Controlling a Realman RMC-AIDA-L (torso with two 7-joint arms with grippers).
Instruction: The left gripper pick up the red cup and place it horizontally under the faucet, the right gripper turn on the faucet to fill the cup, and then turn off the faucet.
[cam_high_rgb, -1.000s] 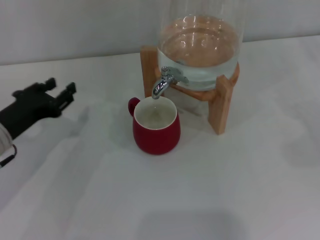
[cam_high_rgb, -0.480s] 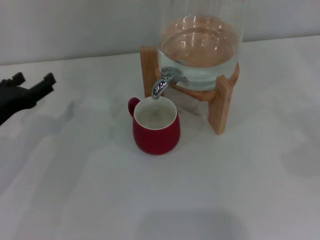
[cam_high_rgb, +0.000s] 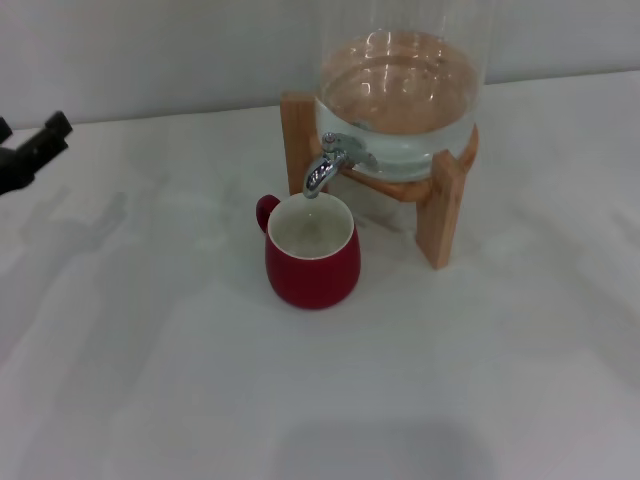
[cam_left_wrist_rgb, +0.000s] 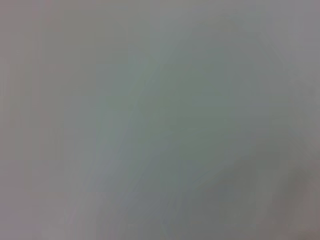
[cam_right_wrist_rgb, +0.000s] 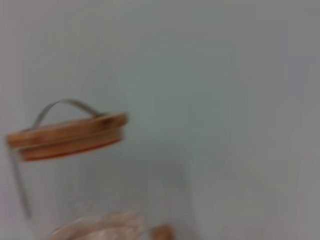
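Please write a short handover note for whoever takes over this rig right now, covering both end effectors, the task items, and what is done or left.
Left end effector: empty at the head view's far left edge, well clear of the red cup; fully open.
Right end effector: not in view; its wrist camera shows the dispenser's wooden lid and part of its glass body.
The red cup stands upright on the table, its mouth directly below the faucet, handle toward the robot's left.
Done: cup placed.
No stream is visible from the faucet. Whether the cup is filled cannot be told; check before operating the faucet.

surface: white table (cam_high_rgb: 480, 380) | centre of frame: red cup (cam_high_rgb: 312, 262) standing upright | upper centre-right, just behind cup: wooden stand (cam_high_rgb: 446, 205) holding glass water dispenser (cam_high_rgb: 400, 100)
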